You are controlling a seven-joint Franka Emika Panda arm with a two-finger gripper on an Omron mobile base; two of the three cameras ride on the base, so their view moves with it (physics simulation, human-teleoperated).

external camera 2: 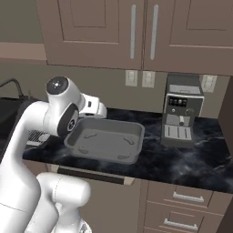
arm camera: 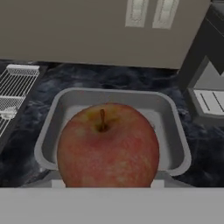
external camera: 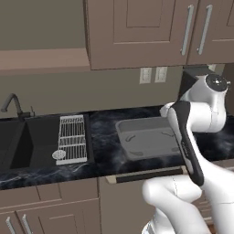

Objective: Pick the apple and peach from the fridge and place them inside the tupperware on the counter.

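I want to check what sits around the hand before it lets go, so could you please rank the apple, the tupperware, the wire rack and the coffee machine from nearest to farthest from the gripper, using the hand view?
1. apple: in the gripper's grasp.
2. tupperware: just beneath and ahead on the counter.
3. and 4. wire rack, off left, and coffee machine, off right: too close to call.

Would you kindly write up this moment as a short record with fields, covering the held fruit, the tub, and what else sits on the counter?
held item: apple, red with a stem, close in front of the hand camera
gripper: shut on the apple; fingertips hidden behind the fruit
tupperware: grey tub on the counter, nothing seen inside
apple versus tub: in the hand view the fruit sits in front of the tub's near rim; contact cannot be told
wire rack: over the right part of the black sink, left of the tub
coffee machine: right of the tub
peach: unseen
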